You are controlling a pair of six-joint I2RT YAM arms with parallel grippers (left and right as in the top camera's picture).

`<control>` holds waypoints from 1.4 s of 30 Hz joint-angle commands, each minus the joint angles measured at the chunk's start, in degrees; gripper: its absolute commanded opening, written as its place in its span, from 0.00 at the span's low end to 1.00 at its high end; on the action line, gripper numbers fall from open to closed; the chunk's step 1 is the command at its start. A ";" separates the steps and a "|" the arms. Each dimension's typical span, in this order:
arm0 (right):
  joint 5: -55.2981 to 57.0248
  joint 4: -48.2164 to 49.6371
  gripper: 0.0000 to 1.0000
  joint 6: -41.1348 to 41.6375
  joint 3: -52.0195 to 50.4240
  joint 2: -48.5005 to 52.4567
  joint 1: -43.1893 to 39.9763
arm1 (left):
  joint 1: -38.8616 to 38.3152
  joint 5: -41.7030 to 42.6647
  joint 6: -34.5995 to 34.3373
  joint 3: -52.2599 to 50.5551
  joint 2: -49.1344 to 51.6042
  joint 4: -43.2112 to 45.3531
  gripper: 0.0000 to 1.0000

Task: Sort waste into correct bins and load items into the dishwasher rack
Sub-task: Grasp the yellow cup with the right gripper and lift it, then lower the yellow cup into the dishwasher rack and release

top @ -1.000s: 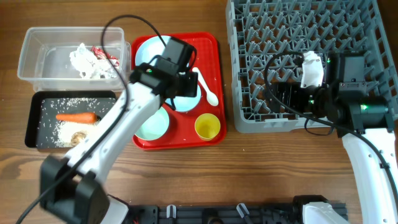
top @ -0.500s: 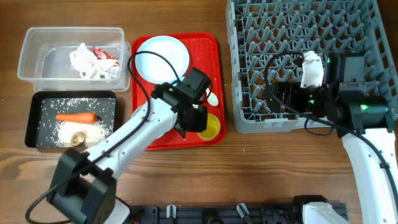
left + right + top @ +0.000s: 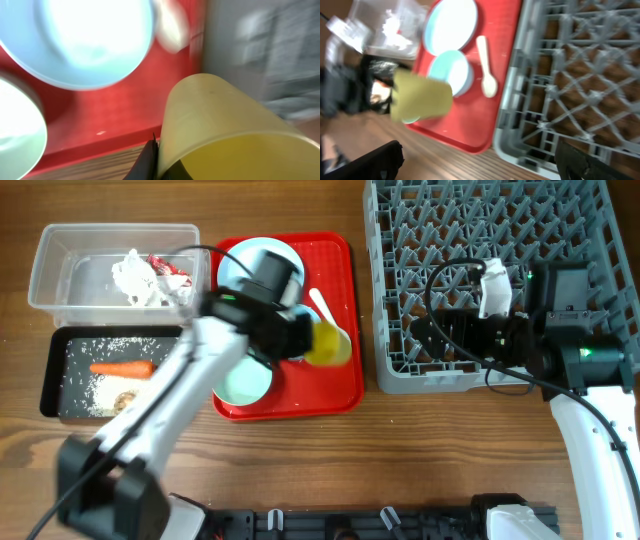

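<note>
1. The left gripper (image 3: 298,340) is clamping the yellow cup (image 3: 328,346), tipped sideways above the red tray (image 3: 340,398) beneath it, probably bound for the dishwasher rack (image 3: 480,220).
2. The right gripper (image 3: 432,335) is hovering over that rack, jaws spread wide.

Close-up yellow cup (image 3: 220,125); blue plate (image 3: 80,40) on red tray (image 3: 115,115).

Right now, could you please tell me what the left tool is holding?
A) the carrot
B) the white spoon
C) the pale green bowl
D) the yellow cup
D: the left tool grips the yellow cup, while the white spoon and pale green bowl lie on the red tray and the carrot sits in the black tray.
</note>
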 commanded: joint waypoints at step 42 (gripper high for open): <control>-31.41 19.15 0.52 2.21 0.44 4.39 -12.66 | 14.43 57.81 7.78 1.90 -7.87 23.28 0.44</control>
